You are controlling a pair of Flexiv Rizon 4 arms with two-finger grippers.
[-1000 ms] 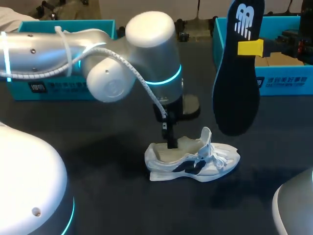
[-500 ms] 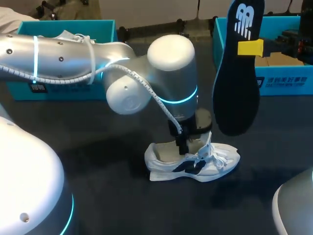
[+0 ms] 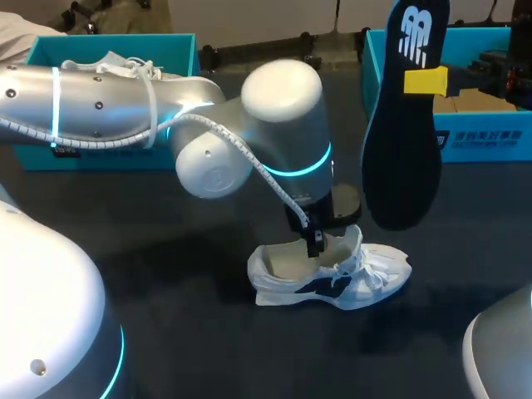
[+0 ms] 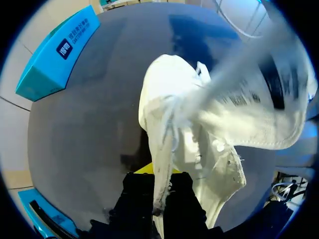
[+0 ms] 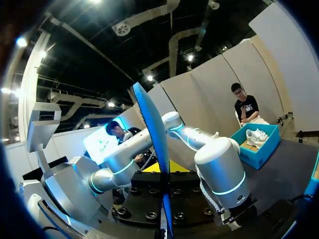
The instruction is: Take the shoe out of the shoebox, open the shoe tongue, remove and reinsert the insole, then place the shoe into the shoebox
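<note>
The shoe (image 3: 328,278) stands upright on the dark table (image 3: 166,332), out of the box, toe toward the right arm. The left gripper (image 3: 316,243) comes down into its opening. In the left wrist view its fingers (image 4: 185,199) are pinched on the side rim of the shoe's opening, and the tongue stands up.

The pinch is thin and only on soft cloth. If the arm pulls too hard, the cloth could slip out and the rim would flop back over the hole. If it pulls up too much, the whole shoe could lift or slide, because nothing else holds the shoe down. The laces (image 3: 378,268) lie loose near the toe and could catch on a finger.

Higher up and farther back, the right gripper (image 3: 426,81) is clamped on the dark insole (image 3: 403,158). The insole hangs long end down, above the toe and well apart from the shoe. It is held near one end only, so it could swing or bend on the way down. Then its tip could hit the rim or the left gripper and miss the hole. The two arms would also work close together there and could bump.

At the far edge sit a blue shoebox (image 3: 482,137) on the right and a second box (image 3: 100,150) on the left.
</note>
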